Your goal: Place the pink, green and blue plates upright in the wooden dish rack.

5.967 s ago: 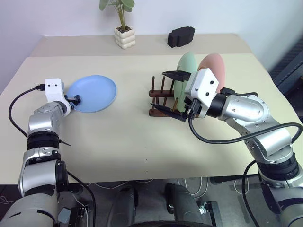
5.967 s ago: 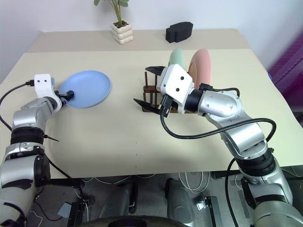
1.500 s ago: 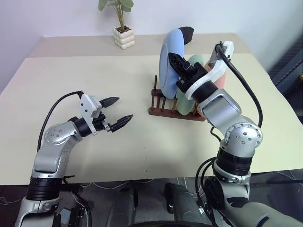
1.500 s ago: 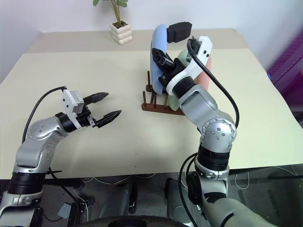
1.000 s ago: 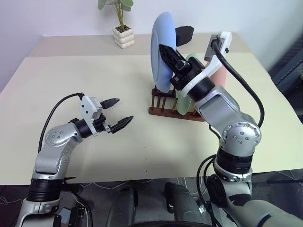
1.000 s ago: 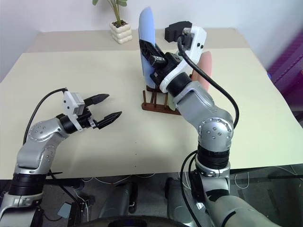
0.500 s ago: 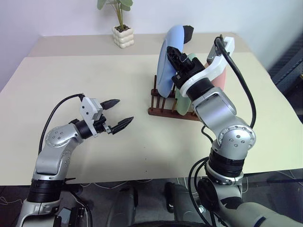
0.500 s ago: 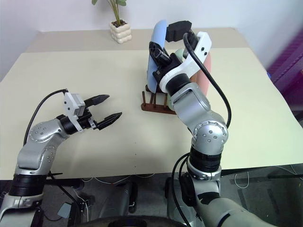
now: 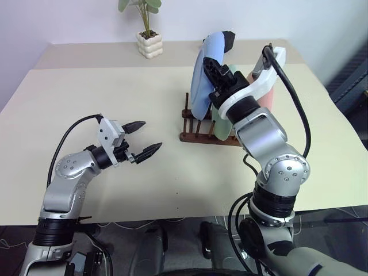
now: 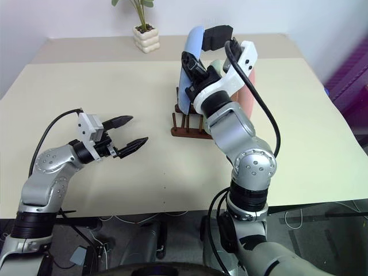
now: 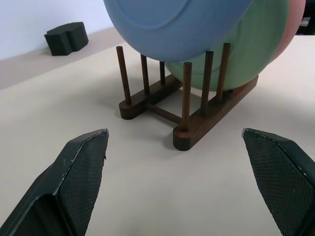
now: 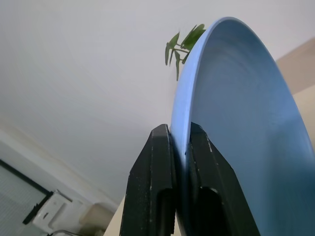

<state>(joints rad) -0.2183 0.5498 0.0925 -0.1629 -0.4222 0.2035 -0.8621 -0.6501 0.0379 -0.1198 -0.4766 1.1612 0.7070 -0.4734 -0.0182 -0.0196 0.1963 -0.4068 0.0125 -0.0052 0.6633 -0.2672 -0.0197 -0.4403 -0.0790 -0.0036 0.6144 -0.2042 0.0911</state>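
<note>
Blue plate [image 9: 201, 75] on edge above the dish rack [image 9: 208, 129], pinched at its rim by the right gripper [image 12: 178, 162], jaws clamped tight on it. Rack sits toward the right half of the table [image 9: 115, 103], nearer the far edge, with the green plate [image 11: 246, 54] and pink plate [image 11: 294, 24] already standing in it. Left gripper [image 9: 140, 139] hangs level over the table's left-middle, jaws wide apart, holding nothing.

Risk from here, as I read it: the blue plate's lower edge looks just above the pegs [image 11: 187, 96], and if it comes down off-line it could land on a peg tip or knock the green plate beside it. Let go before it seats between the pegs and it may roll or tip out.

Left wrist view gives the pegs and empty front slots plainly; right wrist view gives the pinch on the rim, which the head views half hide behind the arm.
</note>
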